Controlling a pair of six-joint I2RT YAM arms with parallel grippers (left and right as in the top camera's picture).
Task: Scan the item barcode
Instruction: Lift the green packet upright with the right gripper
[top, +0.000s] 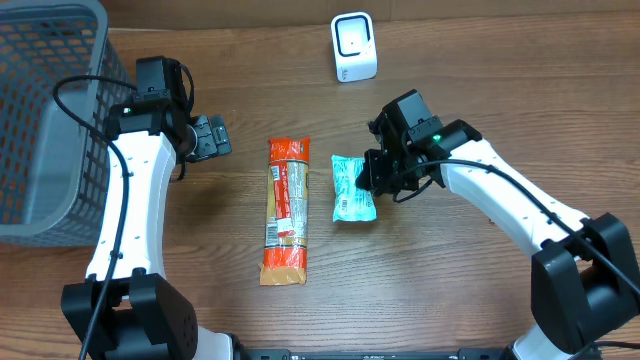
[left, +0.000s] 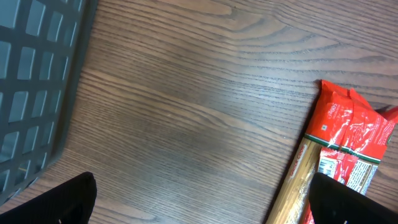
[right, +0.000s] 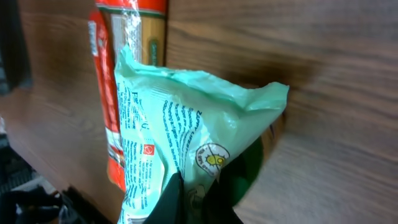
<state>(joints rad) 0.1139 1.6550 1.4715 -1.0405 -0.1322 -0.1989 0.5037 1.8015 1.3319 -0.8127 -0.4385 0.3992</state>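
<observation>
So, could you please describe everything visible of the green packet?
The green packet is a small crinkled plastic pouch with blue print and a round yellowish emblem. It is up off the wooden table beside the red pasta pack, a gap between them. The right claw is shut on its edge, bunching the film.

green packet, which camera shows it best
Right wrist: the green packet fills the frame, print visible. Overhead shows it small, its right edge under the right gripper. Left wrist misses it.
</observation>
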